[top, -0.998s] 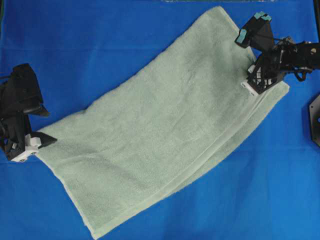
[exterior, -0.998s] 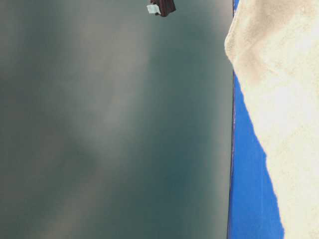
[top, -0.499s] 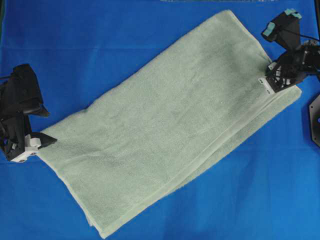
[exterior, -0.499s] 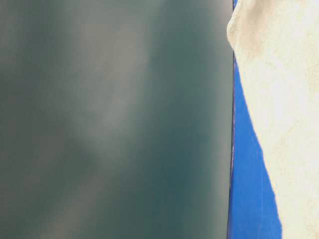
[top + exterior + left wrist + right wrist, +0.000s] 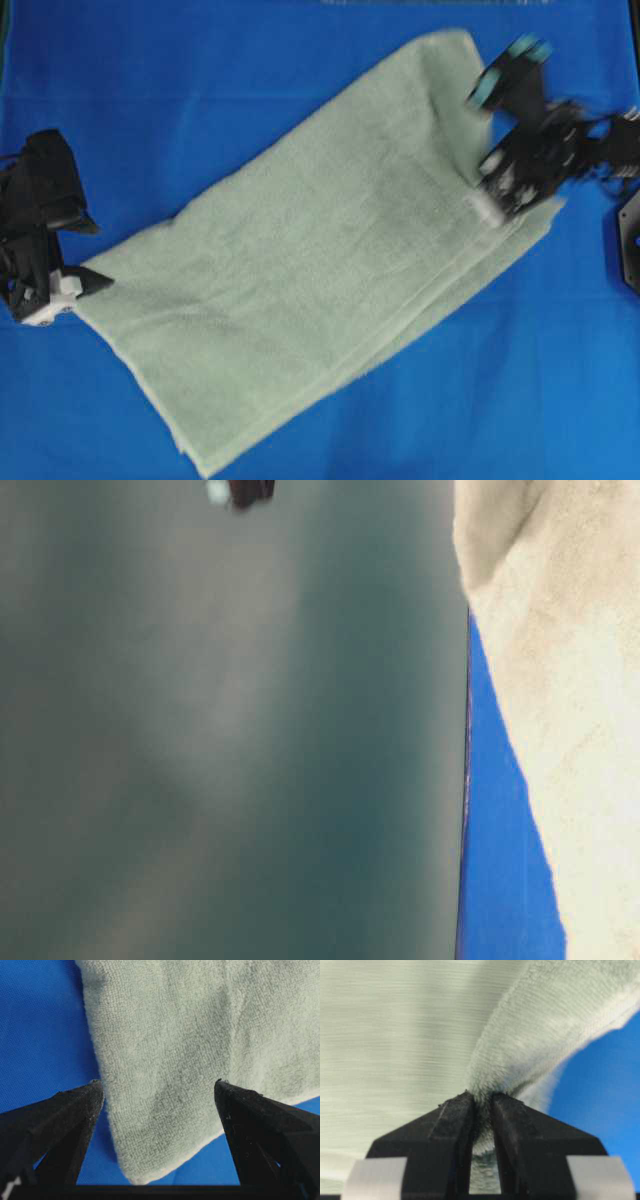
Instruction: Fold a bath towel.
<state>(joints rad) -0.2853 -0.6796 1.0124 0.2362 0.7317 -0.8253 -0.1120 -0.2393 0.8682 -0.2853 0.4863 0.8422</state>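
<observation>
Two tools: right tool (image 5: 481, 1102) pinched on pale sage-green terry bath towel (image 5: 320, 250), probably for folding; left tool (image 5: 157, 1090) spread, idle.

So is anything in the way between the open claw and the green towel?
No. Nothing visible sits between the left gripper and the bath towel. Its jaws stand wide open with the towel's corner lying right between them, on the blue table covering.
</observation>
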